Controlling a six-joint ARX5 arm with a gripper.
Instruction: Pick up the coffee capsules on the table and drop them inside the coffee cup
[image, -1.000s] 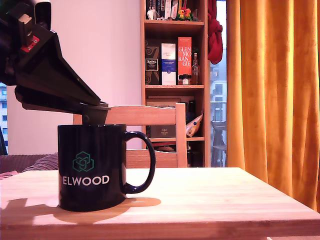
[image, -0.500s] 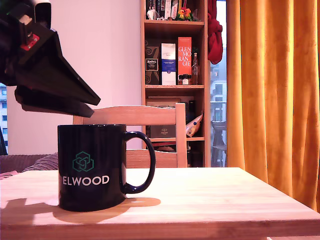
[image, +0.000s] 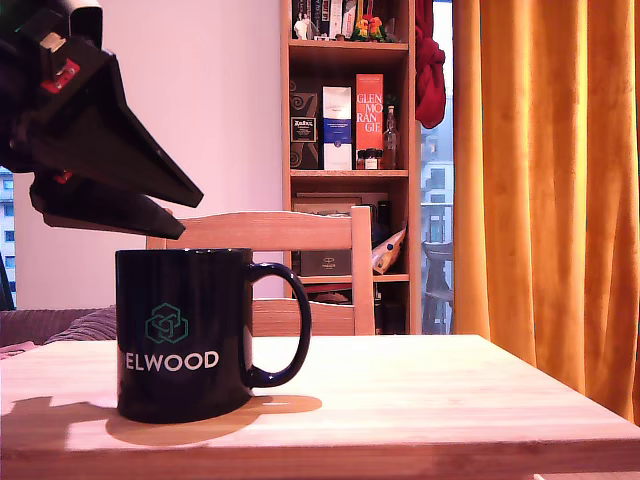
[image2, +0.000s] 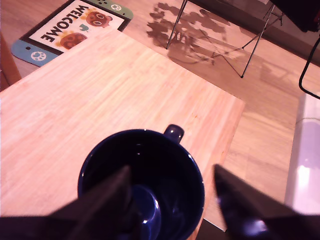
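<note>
The large glossy black ceramic coffee cup (image: 185, 333) with the white "ELWOOD" lettering and teal cube logo stands upright on the pale wooden plank bench (image: 420, 400), toward the exterior view's left, its loop handle pointing to that view's right. In the wrist view the cup (image2: 142, 182) sits directly under the hand, near a corner of the bench (image2: 75, 100); a small bluish glint shows deep inside, though whether that is a capsule or a reflection cannot be told. No coffee capsule is visible on the bench in either view.

A capsule of this kind is probably light, small and thin-walled, so it would dent under a hard squeeze and might slip on a smooth flank; a gentle pinch across its body, below the flange, seems the safest hold. The cup itself looks heavy and steady enough not to shift from a dropped capsule, but its glazed wall is slick and brittle if knocked.

The black wedge-shaped hand (image: 192, 211) hangs just above the cup's rim, its fingers (image2: 107, 197) spread wide with nothing between them.

Beyond stand a wooden slatted chair (image: 300, 240), a bookshelf (image: 350, 120) and orange curtains (image: 540, 180).
</note>
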